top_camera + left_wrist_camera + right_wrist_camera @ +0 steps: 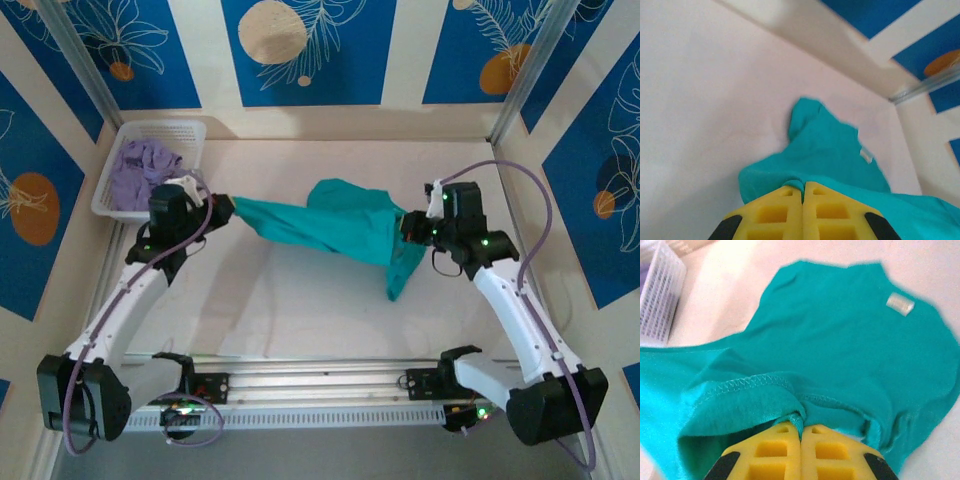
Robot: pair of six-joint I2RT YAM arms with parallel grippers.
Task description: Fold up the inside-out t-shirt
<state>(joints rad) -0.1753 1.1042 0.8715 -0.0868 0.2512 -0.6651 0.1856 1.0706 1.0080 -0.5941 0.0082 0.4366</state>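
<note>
Left gripper at bottom edge, yellow fingers pressed together, fold of teal t-shirt pinched between the tips. Cloth runs away from the gripper, bunched, blurred at its edges. One lobe pokes up at the far end. Small white tag on the right part of the cloth. Pale desk beneath. Beyond: white wall base, blue panels, metal post, orange disc.

Teal t-shirt, white tag, lavender garment, white basket, blue walls
</note>
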